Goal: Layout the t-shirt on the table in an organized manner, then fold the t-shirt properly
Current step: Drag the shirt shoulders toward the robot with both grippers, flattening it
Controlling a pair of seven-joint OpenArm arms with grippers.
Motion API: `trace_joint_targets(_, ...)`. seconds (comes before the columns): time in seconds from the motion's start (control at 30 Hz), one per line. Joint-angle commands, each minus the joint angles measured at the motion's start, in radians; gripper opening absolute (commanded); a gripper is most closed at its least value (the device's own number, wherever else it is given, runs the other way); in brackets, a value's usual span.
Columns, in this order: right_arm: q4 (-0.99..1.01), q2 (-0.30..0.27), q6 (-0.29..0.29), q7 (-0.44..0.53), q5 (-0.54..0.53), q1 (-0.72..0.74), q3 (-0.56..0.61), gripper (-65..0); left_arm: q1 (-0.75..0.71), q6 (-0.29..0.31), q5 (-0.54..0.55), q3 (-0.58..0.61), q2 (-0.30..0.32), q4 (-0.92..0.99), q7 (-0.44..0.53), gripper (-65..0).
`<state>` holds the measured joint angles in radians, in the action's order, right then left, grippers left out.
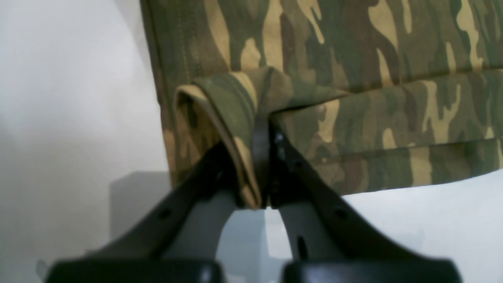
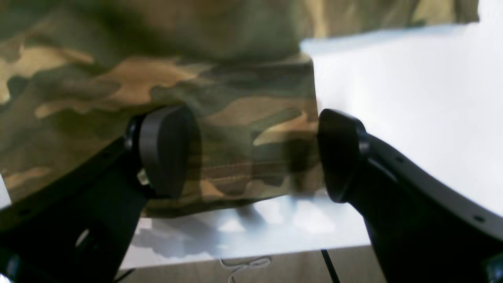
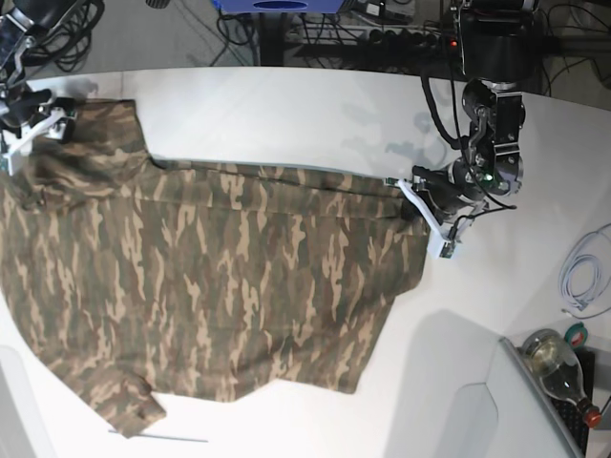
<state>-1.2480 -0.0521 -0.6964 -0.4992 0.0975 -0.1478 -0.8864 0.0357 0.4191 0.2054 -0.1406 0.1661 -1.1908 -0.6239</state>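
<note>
White and glossy, the broad curved counter carries the soft camouflage-print t-shirt in olive, brown and tan, spread nearly flat across its middle and left side, with cables and a power strip crowding the floor beyond the far edge.

Your left gripper, on the right side of the base view, has its black jaws pinched shut on a doubled-over fold of the shirt's edge; the wrist view shows the tan inner face of the cloth curling out beside the jaws.

Your right gripper, at the far left of the base view, stands with its jaws wide apart, straddling a hemmed edge of the cloth just beside the counter's rim without pinching it.

With only one side held, any pull from the left arm is likely to drag the whole shirt toward it instead of tightening it, since nothing anchors the far side. The curled fold in the closed jaws may be carried into the layout as a crease if you release it without flattening.

The open right jaws sit close to the counter's rim, so closing there could catch too little cloth, or nudge the edge off the counter.

The lower corner in the base view looks bunched and may set a crooked first fold.
</note>
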Motion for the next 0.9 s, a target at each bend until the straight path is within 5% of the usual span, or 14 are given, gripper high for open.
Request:
trace_joint_targets(0.0,0.009,0.005,-0.002,-0.04,0.009,-0.006,0.002,-21.0,0.014,0.004,0.004,-0.003,0.006,-0.016,0.016,-65.0)
trace_joint_targets(0.07,0.007,0.005,-0.002,-0.042,0.009,-0.006,0.002,-33.5,0.011,0.004,0.004,-0.003,0.008,-0.021,0.016,-65.0)
trace_joint_targets(0.17,-0.009,0.005,-0.002,-0.045,0.009,-0.006,-0.003,-62.7,0.01,0.004,0.004,-0.003,0.008,-0.025,0.016,-65.0)
trace_joint_targets(0.2,-0.032,0.007,-0.002,-0.048,0.009,-0.006,-0.001,-65.0,0.01,0.004,0.004,-0.003,0.008,-0.025,0.014,-65.0)
trace_joint_targets(0.4,-0.229,0.021,-0.002,-0.172,0.009,0.014,0.016,-65.0,0.014,0.004,0.006,-0.004,0.008,-0.028,0.009,-65.0)
trace_joint_targets(0.57,-0.384,0.014,-0.002,-0.292,0.012,0.047,0.163,-65.0,0.019,0.004,0.006,-0.004,0.005,-0.059,-0.015,-65.0)
trace_joint_targets(0.87,-0.292,-0.065,-0.002,-0.392,0.014,0.253,0.335,-65.0,0.054,0.004,0.012,-0.007,0.005,-0.079,-0.061,-65.0)
